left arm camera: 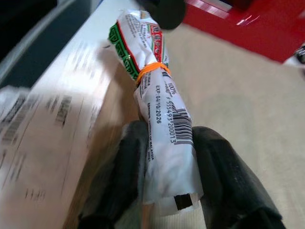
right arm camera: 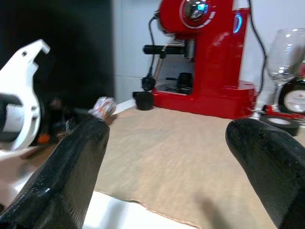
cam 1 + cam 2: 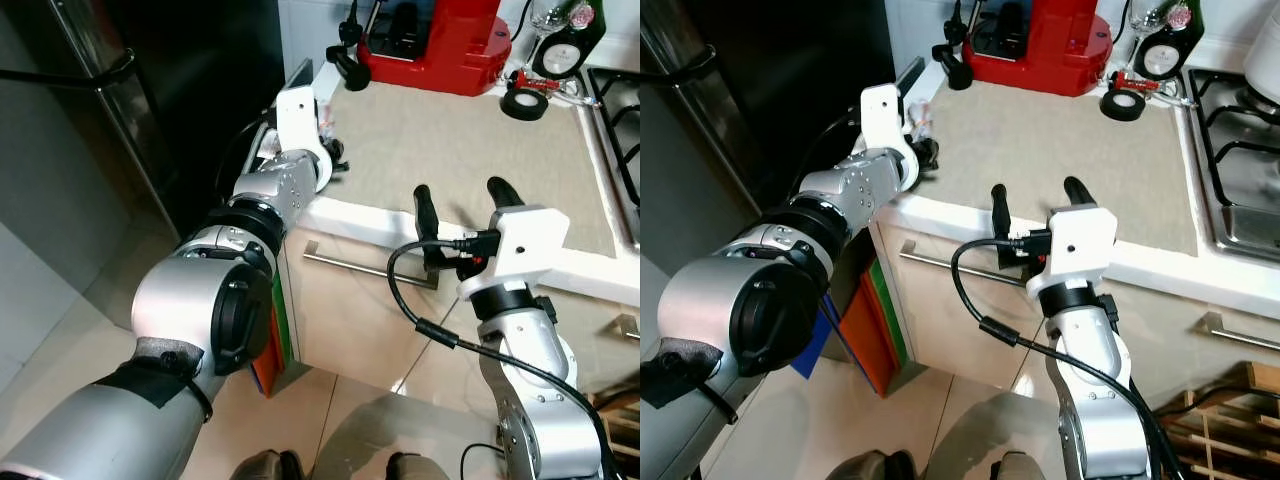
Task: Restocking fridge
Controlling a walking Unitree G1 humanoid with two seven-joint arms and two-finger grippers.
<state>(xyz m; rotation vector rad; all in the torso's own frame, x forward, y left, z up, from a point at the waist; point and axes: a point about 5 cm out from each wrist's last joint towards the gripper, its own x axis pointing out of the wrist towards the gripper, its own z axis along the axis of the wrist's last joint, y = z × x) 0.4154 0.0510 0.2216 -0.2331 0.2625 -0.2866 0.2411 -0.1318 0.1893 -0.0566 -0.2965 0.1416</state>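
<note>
The packet (image 1: 159, 119), a rolled white wrapper with green and red print and an orange band round its middle, lies between the two black fingers (image 1: 224, 176) of the left gripper (image 1: 164, 191), which are closed against its sides. Seen from the head, that gripper (image 3: 325, 160) is at the corner of the table (image 3: 480, 150) nearest the fridge (image 3: 120, 110), with the packet at or just above the beige mat. Whether it is lifted clear of the surface cannot be told.

The right gripper (image 3: 460, 200) hovers at the table's front edge, well apart from the packet, its fingers spread wide and holding nothing.

Beyond the packet stand a red coffee machine (image 3: 435, 40), a roll of black tape (image 3: 523, 102) and a wine glass (image 2: 286, 62).

The fridge stands beside the table, dark and apparently closed. So the task looks to be at an early stage: the packet is grasped, but carrying it over, opening the door and placing it inside all remain.
</note>
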